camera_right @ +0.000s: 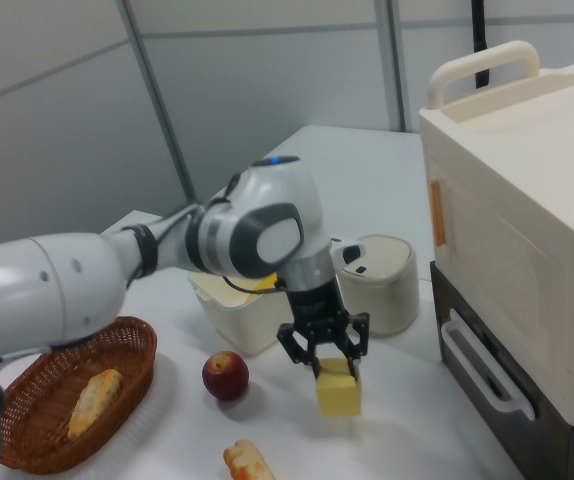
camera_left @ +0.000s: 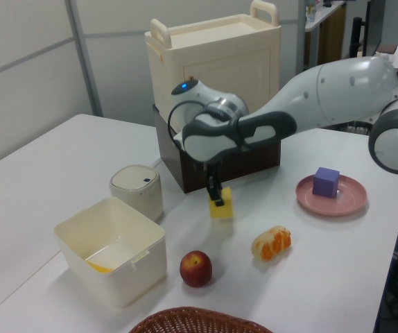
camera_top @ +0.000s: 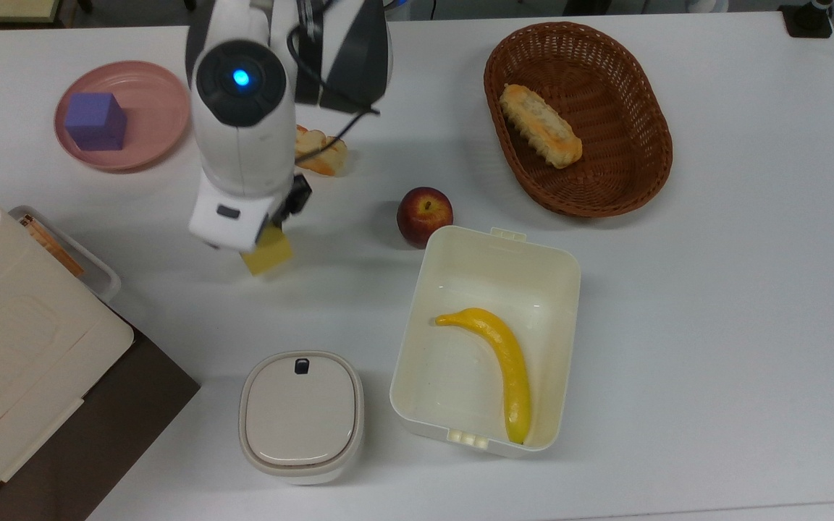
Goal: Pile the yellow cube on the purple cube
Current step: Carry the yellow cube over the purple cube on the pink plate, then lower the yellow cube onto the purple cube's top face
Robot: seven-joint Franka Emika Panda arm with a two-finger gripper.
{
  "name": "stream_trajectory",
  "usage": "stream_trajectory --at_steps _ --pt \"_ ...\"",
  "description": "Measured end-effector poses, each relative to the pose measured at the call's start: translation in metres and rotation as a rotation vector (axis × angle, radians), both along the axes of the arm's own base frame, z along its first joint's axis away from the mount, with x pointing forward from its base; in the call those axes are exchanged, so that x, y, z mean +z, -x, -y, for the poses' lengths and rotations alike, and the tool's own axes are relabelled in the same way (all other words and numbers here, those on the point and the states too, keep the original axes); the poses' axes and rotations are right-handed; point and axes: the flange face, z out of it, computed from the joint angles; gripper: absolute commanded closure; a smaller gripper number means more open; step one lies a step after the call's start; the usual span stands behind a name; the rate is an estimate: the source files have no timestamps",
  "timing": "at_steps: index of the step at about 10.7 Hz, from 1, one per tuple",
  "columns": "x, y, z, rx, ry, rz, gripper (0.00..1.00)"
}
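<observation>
Yellow cube point(camera_right: 337, 388), plain matte pale block with sharp edges, clamped between the gripper point(camera_right: 325, 356) jaws, lifted clear of the white table point(camera_top: 714, 289); purple cube point(camera_top: 95, 121) sits on the pink plate point(camera_top: 149, 108), well apart toward the top view's far left.

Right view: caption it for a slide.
Tool grips the yellow cube beside an apple, a basket and a cream cabinet.
</observation>
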Motion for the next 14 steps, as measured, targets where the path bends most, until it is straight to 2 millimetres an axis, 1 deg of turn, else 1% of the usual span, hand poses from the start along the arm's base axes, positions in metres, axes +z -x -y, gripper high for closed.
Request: stream_trajectory --at_steps 2,3,4,5,6,7,8,10,11,12,13,14 --pt "0.035 0.021 0.008 -0.038 0.012 -0.071 1.00" --pt "0.050 0.033 0.018 -0.065 0.017 -0.103 1.00" --pt "0.064 0.044 0.037 -0.102 0.022 -0.124 1.00" --pt "0.076 0.056 0.064 -0.150 0.024 -0.131 1.00" --pt "0.086 0.069 0.097 -0.206 0.022 -0.136 1.00" --pt "0.091 0.081 0.130 -0.252 0.017 -0.137 1.00" --pt "0.091 0.094 0.163 -0.290 0.011 -0.141 1.00" --pt "0.086 0.121 0.221 -0.340 -0.009 -0.161 1.00" --pt "0.082 0.136 0.246 -0.355 -0.022 -0.173 0.98" --pt "0.078 0.149 0.267 -0.362 -0.034 -0.186 0.95" --pt "0.072 0.159 0.283 -0.365 -0.032 -0.205 0.84" --pt "0.065 0.165 0.294 -0.365 -0.018 -0.228 0.74"
